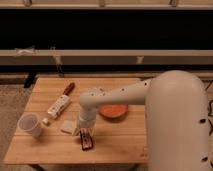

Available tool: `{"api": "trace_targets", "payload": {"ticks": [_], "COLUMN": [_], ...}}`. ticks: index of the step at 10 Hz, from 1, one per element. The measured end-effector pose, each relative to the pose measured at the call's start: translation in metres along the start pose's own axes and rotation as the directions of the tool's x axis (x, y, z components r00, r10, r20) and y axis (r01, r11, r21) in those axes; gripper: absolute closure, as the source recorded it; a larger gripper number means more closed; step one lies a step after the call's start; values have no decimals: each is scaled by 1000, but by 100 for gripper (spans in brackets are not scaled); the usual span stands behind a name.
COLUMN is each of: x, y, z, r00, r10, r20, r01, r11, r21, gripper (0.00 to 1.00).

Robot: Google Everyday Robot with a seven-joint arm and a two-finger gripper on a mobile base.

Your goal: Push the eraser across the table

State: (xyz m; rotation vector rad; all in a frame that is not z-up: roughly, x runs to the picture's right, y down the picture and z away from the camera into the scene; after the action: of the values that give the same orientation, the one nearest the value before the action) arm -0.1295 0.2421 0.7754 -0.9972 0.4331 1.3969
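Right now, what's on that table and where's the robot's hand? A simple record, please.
table: light wooden top
black-framed piece: mounted on the gripper
gripper: low over the table
beige block: left of the gripper
bowl: orange, right of the gripper
cup: white, left side
tube: white, lying behind the block

Warm, even light falls from above onto the counter [125,137], whose pale planks glow yellowish, while the wide band behind it is almost black and swallows all detail. The white arm [175,110] catches the most light, bright along its rounded top without harsh glare and shading to grey underneath. The end effector [85,132], low over the counter's front part beside the beige block, casts only a small soft shadow there.
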Motion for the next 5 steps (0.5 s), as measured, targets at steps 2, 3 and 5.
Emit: {"api": "trace_targets", "payload": {"ticks": [2,3,5], "x": [0,1,1], "y": [5,10,15], "z": [2,2,4], "r00": [1000,1000,999], "r10": [-15,-26,-38], "r20": [-11,-15,-22], "r01": [15,26,38], "r11": [1000,1000,999], "r21": [-7,-13,-24], "gripper": [35,35,35]}}
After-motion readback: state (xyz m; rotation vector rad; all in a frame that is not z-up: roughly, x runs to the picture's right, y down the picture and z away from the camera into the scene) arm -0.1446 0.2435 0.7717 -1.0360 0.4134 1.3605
